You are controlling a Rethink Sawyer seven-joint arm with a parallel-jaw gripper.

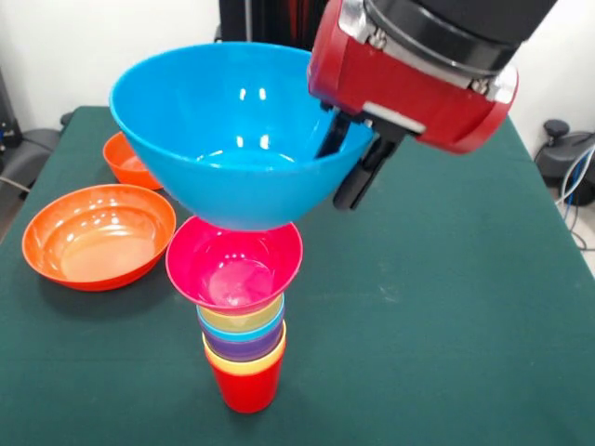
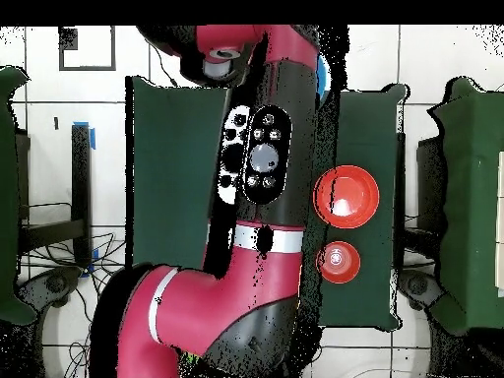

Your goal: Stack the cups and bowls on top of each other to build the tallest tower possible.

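Note:
A tower stands at the front of the table: a red cup (image 1: 246,388) as base, with yellow, purple, blue and pale yellow cups (image 1: 244,333) nested above it, then the small magenta-pink bowl (image 1: 234,267). The large blue bowl (image 1: 223,130) is held in the air above the pink bowl, a little tilted. My gripper (image 1: 337,175) comes down from the upper right and is shut on the blue bowl's right rim, with one finger inside and one finger (image 1: 358,181) outside. In the overhead view the arm hides the tower, and only a sliver of the blue bowl (image 2: 322,74) shows. The large yellow-orange bowl is out of view.
The wide shallow orange bowl (image 1: 98,235) lies left of the tower and also shows in the overhead view (image 2: 346,195). The small orange bowl (image 1: 124,160) sits behind it, partly hidden by the blue bowl, and shows in the overhead view (image 2: 338,261). The table is covered in green cloth (image 1: 446,307).

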